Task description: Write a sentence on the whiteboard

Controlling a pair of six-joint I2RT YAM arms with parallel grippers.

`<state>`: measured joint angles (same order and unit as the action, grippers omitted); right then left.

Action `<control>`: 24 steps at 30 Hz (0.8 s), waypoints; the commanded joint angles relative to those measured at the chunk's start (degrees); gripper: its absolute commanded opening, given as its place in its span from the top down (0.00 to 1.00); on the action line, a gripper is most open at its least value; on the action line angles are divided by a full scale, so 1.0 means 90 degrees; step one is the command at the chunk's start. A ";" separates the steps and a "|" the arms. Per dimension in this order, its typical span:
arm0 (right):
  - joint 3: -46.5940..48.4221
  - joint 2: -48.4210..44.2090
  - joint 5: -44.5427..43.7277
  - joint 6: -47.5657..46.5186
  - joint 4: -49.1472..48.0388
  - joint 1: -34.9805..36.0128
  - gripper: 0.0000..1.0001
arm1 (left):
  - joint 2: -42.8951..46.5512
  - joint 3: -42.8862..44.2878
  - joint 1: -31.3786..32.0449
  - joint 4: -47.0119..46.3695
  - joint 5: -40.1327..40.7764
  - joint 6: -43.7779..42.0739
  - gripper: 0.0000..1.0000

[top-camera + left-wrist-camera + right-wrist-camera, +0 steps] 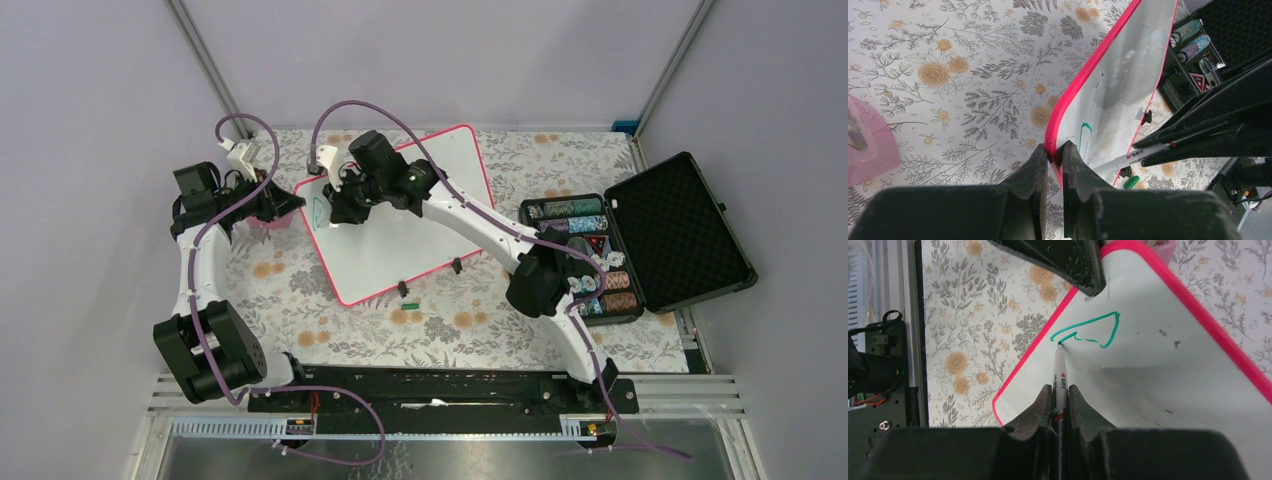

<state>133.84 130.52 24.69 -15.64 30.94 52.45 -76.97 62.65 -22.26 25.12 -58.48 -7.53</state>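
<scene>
The whiteboard (pixel 390 250) is held tilted over the flowered desk (pixel 330 330), lilac walls (pixel 450 60) behind. My left hand (pixel 1054 152) pinches its left edge; my right hand (pixel 1060 392) is clamped on a marker (pixel 1060 367) touching it.

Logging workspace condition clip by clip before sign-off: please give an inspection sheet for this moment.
Surface: floral table cover, no spills seen.
Job's things: whiteboard held up at a tilt; green marks near one corner, an outline only, no readable sentence.
Clutter: open black case of poker chips at right; small green cap by the board; pink object near the left arm.
Grippers: left gripper jaws shut on the whiteboard's frame; right gripper jaws shut on the marker, tip touching the board.
Cables: purple cables loop along both arms; no snag seen.
Surroundings: plain walls, metal posts.
</scene>
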 commanded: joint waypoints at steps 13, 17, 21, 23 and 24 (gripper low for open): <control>-0.0641 -0.0772 -0.0178 -0.0214 -0.0048 -0.0156 1.00 | 0.0099 0.0001 0.0202 0.0157 -0.0031 -0.0493 1.00; -0.0799 -0.1042 0.0366 -0.0213 -0.0046 -0.0153 1.00 | 0.0112 0.0001 0.0188 0.0158 -0.0036 -0.0490 1.00; -0.0797 -0.1234 0.0671 -0.0106 -0.0038 -0.0180 1.00 | 0.0131 0.0011 0.0190 0.0158 -0.0085 -0.0472 0.96; -0.0781 -0.1264 0.0716 -0.0096 0.0007 -0.0199 1.00 | 0.0152 0.0033 0.0189 0.0220 -0.0094 -0.0490 0.87; -0.0780 -0.1279 0.0711 -0.0107 0.0051 -0.0215 1.00 | 0.0155 0.0065 0.0191 0.0305 -0.0102 -0.0541 0.83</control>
<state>126.37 124.38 28.12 -16.64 31.44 51.13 -76.84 62.65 -22.24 25.17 -58.92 -7.55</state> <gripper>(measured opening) 0.161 0.125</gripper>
